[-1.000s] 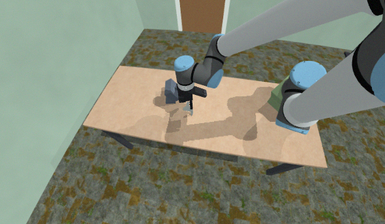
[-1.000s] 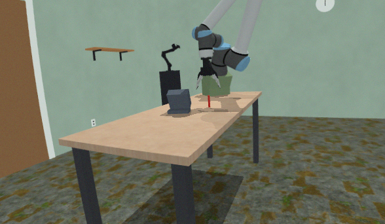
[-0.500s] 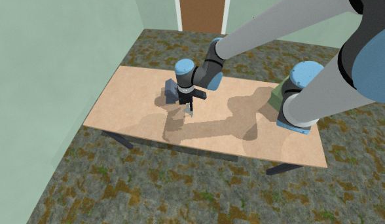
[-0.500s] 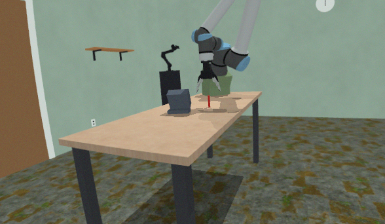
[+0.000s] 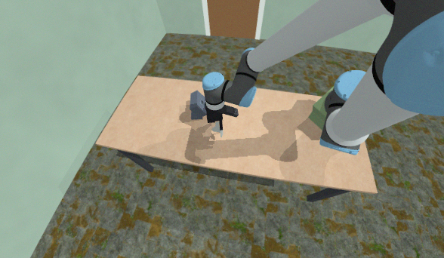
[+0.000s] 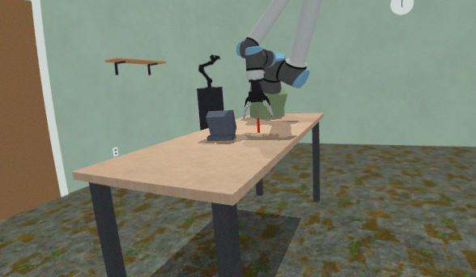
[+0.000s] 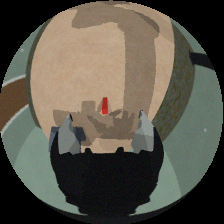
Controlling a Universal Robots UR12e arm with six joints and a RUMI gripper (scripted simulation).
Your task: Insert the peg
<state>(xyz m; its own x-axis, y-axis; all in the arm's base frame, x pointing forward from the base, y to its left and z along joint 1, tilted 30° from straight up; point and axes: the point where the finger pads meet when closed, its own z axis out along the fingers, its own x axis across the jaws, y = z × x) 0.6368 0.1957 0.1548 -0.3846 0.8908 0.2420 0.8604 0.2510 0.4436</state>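
A thin red peg (image 6: 258, 125) (image 7: 105, 105) stands upright on the wooden table (image 6: 194, 169) (image 5: 151, 116). My gripper (image 6: 257, 112) (image 7: 104, 112) (image 5: 218, 128) is open and empty, pointing down just above the peg's top. In the top view the peg is hidden behind the gripper. The grey block with the sloped panel (image 6: 221, 125) (image 5: 197, 105) stands on the table just to the left of the gripper; its hole does not show in these views.
A green pedestal (image 6: 277, 102) (image 5: 319, 112) carries the arm's base at the table's far end. A black stand with a small arm (image 6: 210, 100) is behind the table. A shelf (image 6: 135, 61) hangs on the wall.
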